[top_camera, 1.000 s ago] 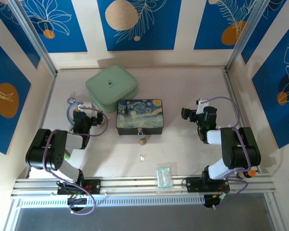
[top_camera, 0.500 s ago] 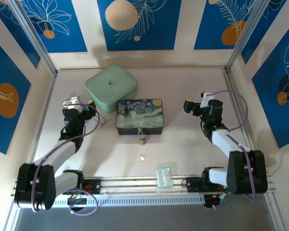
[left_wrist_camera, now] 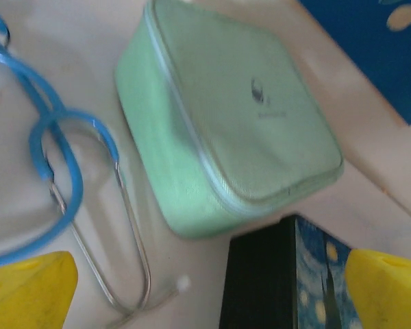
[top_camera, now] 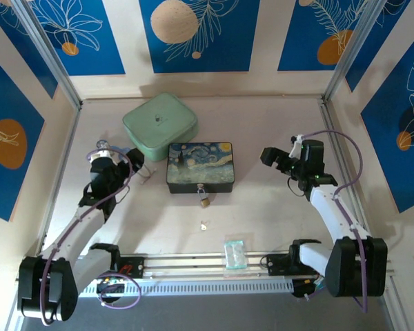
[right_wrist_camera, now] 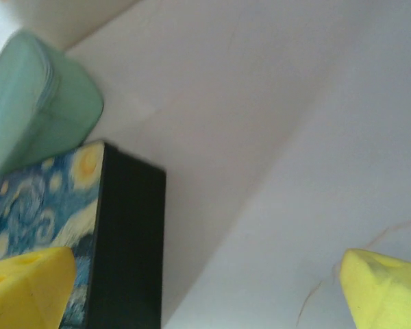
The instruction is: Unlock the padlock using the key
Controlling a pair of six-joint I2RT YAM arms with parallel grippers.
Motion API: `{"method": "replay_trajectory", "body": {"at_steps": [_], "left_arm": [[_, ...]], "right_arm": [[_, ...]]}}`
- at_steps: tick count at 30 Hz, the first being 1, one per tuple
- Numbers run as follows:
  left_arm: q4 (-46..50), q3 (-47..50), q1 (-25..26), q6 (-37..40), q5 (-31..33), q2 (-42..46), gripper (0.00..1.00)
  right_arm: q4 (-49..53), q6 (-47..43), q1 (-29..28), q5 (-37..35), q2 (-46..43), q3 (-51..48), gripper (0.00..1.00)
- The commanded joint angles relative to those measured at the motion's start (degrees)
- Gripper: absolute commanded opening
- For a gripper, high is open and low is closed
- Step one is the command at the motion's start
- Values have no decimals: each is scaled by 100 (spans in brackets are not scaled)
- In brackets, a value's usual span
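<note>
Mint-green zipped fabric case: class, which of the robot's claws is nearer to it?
Left. The left claw is just near-left of the mint-green case; the right claw is far to its right, past the blue painted rectangular box.

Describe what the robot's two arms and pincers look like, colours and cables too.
The left arm and right arm have white links joined by chunky black joints. A purple cable loops loosely along each. The left pincer and right pincer have black bodies, and the wrist cameras show blunt, bright yellow fingertips. No markings are legible.
</note>
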State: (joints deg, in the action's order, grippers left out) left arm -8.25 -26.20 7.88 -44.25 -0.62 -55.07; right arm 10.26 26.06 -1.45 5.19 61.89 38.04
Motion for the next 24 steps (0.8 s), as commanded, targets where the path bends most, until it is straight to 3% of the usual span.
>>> {"method": "replay_trajectory", "body": {"at_steps": [1, 6, 14, 24], "left_arm": [[1724, -356, 572, -369, 209, 218, 99], [2852, -730, 1650, -704, 802, 92, 99], [2832, -151, 2722, -1905, 822, 637, 99], [2975, -70, 3479, -2313, 1028, 571, 99]], "right_arm": [[983, 159, -469, -97, -282, 223, 99], [1584, 605, -1630, -637, -348, 216, 99], [1928, 1674, -3845, -1944, -155, 272, 92], [1470, 2745, -5522, -2401, 935, 469, 83]]}}
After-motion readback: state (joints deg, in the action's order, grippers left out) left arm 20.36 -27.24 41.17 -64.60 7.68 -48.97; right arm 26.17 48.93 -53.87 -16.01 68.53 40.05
